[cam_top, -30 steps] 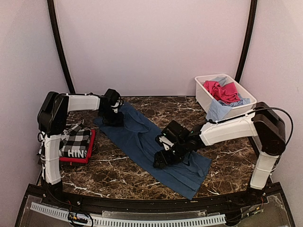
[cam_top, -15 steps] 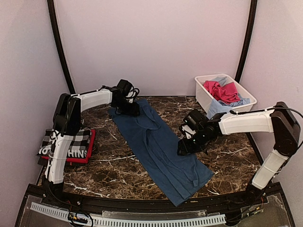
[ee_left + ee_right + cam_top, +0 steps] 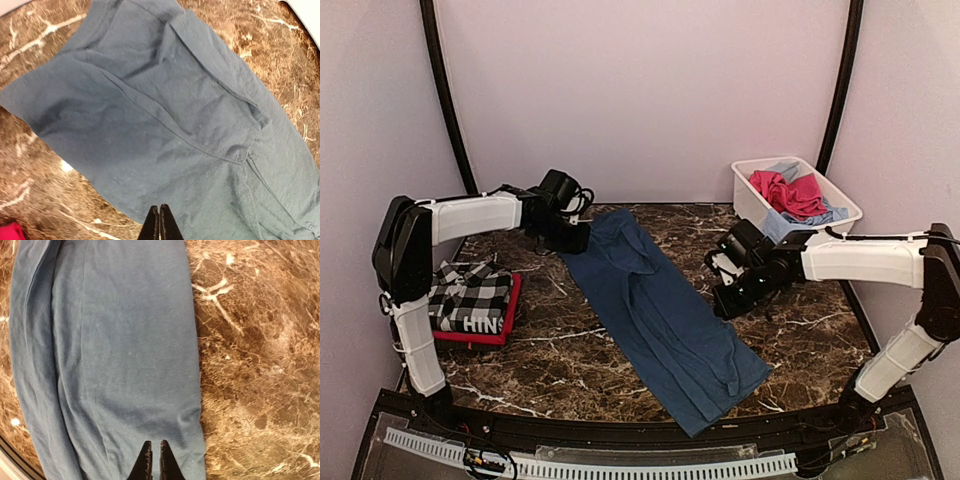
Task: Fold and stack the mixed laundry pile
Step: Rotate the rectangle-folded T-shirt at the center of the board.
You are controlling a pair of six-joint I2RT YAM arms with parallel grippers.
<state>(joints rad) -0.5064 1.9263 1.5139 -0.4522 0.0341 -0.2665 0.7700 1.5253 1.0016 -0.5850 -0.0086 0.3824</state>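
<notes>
Marbled tabletop (image 3: 800, 350), seen from above. The navy blue tee (image 3: 655, 320) lies flat across the centre, running from 11 o'clock to 5 o'clock. At 2 o'clock you see the white tub (image 3: 745, 200) holding pink and light blue pieces (image 3: 790, 192). At 9 o'clock the checked garment (image 3: 470, 295) lies folded on the red tee (image 3: 513, 300). Your left hand (image 3: 575, 240) is closed at the tee's 11 o'clock corner. Your right hand (image 3: 725, 305) sits at its 3 o'clock edge, fingers nearly together. Neither pinches cloth.
</notes>
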